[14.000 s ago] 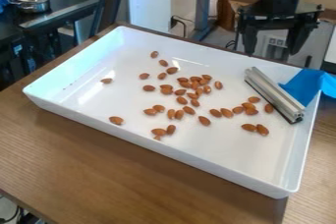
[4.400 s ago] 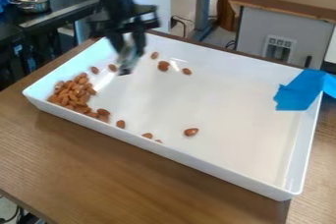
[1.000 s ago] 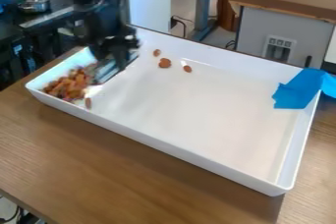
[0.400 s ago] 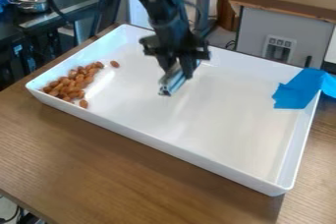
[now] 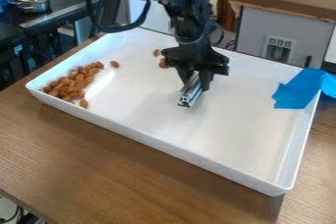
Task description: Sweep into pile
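Within white tray (image 5: pixel 164 144), most almonds (image 5: pixel 70 86) bunched near one end; end effector (image 5: pixel 195 81) grips metal bar (image 5: pixel 188 96)

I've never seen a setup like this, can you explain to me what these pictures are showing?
Sure. The black machine is a robot arm, ending in a two-finger gripper. Every picture comes from one fixed camera looking down at a slant. On the wooden table sits a white tray. The gripper grasps a short metal bar, which serves as the sweeper. Most of the almonds lie bunched at the tray's left end, with a few strays near its far side. Blue tape hangs over the right wall.
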Robot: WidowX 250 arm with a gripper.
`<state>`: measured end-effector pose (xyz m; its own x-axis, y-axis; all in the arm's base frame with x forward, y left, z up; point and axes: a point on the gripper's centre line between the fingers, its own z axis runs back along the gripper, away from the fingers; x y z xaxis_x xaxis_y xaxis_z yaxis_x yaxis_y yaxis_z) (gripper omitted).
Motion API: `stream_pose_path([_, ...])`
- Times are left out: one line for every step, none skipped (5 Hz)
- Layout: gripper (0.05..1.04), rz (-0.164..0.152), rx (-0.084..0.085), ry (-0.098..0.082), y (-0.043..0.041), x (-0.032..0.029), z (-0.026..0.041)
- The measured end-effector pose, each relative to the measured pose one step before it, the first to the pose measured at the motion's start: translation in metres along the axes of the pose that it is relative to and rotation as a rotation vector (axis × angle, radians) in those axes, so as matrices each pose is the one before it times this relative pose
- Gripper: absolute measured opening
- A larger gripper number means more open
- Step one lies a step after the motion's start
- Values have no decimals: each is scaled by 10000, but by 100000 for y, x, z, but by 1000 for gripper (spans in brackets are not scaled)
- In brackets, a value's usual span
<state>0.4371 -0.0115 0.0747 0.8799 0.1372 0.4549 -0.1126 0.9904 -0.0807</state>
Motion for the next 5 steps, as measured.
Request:
stream_pose_path([380, 353, 133, -132, 153, 1009, -940])
stream_pose_path([380, 247, 61, -89, 750, 755, 32])
stream_pose_path([380, 484, 107, -42, 2574, 541, -18])
stream_pose_path([380, 349, -35, -146, 2130, 628, 91])
stream_pose_path([380, 165, 75, -268, 1568, 624, 62])
